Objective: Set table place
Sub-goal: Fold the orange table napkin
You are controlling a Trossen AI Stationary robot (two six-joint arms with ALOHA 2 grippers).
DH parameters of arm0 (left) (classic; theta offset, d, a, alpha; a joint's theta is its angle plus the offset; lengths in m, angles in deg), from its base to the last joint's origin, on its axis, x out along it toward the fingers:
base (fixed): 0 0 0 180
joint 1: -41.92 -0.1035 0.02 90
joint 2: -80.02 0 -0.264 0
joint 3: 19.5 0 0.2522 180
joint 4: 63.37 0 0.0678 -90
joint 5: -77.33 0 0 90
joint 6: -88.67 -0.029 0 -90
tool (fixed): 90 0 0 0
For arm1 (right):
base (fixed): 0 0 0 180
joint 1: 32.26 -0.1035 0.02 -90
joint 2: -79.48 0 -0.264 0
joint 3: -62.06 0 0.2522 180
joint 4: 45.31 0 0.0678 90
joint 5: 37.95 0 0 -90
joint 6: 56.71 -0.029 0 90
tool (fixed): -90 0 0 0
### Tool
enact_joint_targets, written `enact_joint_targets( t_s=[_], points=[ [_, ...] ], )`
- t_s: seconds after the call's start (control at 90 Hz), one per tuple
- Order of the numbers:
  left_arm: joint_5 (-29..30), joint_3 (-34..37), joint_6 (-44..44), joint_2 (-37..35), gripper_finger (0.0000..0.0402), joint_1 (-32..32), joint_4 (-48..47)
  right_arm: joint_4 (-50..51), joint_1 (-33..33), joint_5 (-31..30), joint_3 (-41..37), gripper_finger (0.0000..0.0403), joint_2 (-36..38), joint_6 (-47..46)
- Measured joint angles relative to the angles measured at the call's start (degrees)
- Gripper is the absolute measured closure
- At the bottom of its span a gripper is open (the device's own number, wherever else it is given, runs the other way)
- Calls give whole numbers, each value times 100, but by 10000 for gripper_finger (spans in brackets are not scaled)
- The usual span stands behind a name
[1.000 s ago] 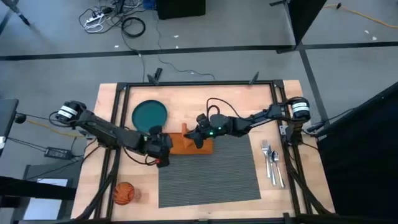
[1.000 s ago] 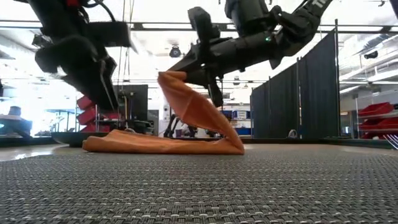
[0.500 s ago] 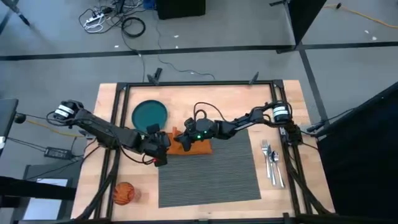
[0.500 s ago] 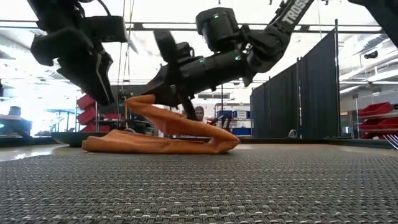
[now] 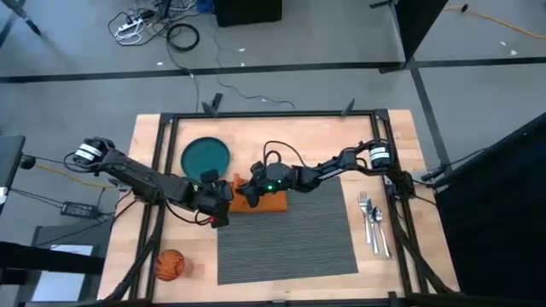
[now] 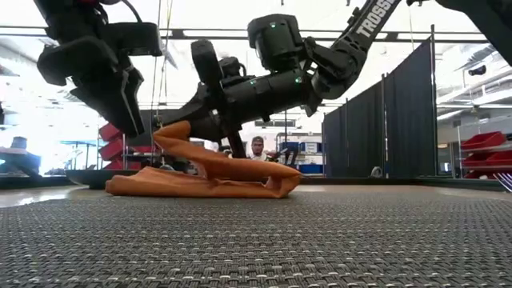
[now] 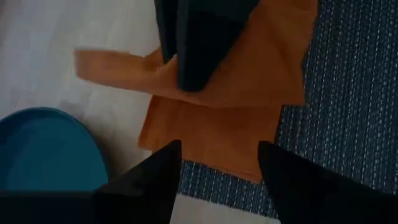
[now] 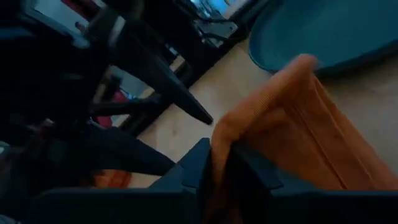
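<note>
Placemat [image 5: 290,234] under "TROSSEN"-marked right pincer [image 6: 180,132]

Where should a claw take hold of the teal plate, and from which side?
Grip the teal plate at its thin raised rim, one finger over the lip and one under. It lies flat on the table, so only the edge gives purchase. Come from the far-left side: the left claw and the napkin crowd its near-right side.
</note>
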Motion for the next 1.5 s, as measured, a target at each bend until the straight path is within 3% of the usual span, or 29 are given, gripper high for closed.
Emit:
enact_joint_targets(
  t_s=[0.3,0.489,0.6,0.656,0.756,0.956,1.078,1.256,1.5],
  points=[
    [43,-713,25,-2,204,0,-805,-2,60,290,0,247,0,312],
    [46,-626,-309,-7,204,0,220,237,387,1777,-26,225,333,682],
    [47,-181,-329,-2,204,-2,1021,1273,553,2325,-143,225,850,1415],
    [47,74,-257,-2,204,-2,1421,1943,558,2170,-234,228,1092,2022],
    [48,638,-183,18,204,-51,2173,2928,408,1338,-407,233,1337,2946],
    [98,1603,-193,26,204,-351,3413,2677,169,134,-872,241,1176,3408],
    [174,1881,-134,24,204,-556,3374,2944,116,-362,-1007,246,1062,3574],
    [380,2206,435,22,204,-722,2959,3349,104,-479,-1036,249,1083,3492],
    [448,1943,404,-50,204,-721,2587,3498,35,-700,-927,250,1145,3484]
  ],
)
